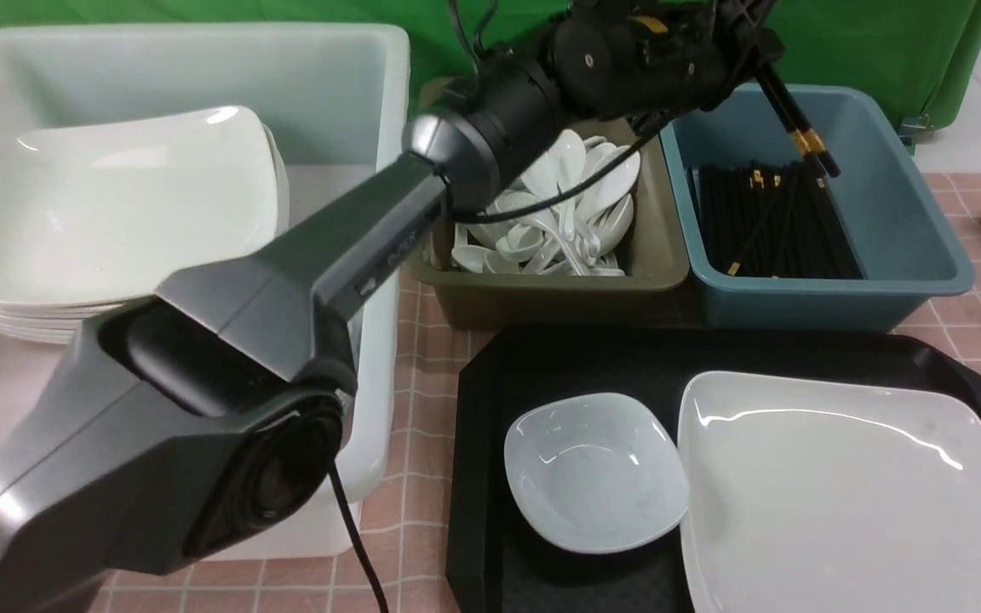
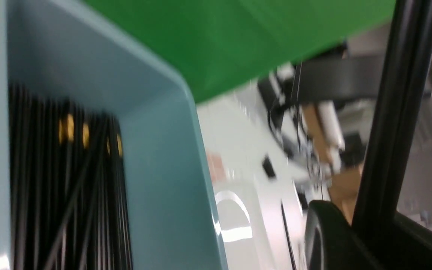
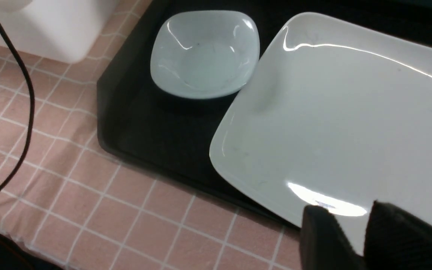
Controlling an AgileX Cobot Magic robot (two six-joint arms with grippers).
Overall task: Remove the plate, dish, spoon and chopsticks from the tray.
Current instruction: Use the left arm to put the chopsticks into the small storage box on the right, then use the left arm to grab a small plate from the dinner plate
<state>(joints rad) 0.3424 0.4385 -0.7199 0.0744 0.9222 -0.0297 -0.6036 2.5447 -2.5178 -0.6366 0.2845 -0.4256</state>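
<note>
Left arm reaches forward and across. Its hand [image 1: 750,51], partly cut off at the frame's top, pinches the chopsticks [image 1: 801,136], which slant down over the blue bin [image 1: 908,255]. Its wrist view is blurred. Right hand [image 3: 354,221], visible only at the fingertips, stands slightly parted over the near edge of the plate [image 1: 840,502]. Plate and dish [image 1: 593,472] sit just beside each other on the tray [image 1: 576,358].

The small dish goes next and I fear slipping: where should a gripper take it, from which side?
Probably the dish by its left rim, pinched from above: the thin upturned edge stands free over bare tray there, while the right edge crowds the plate.
</note>
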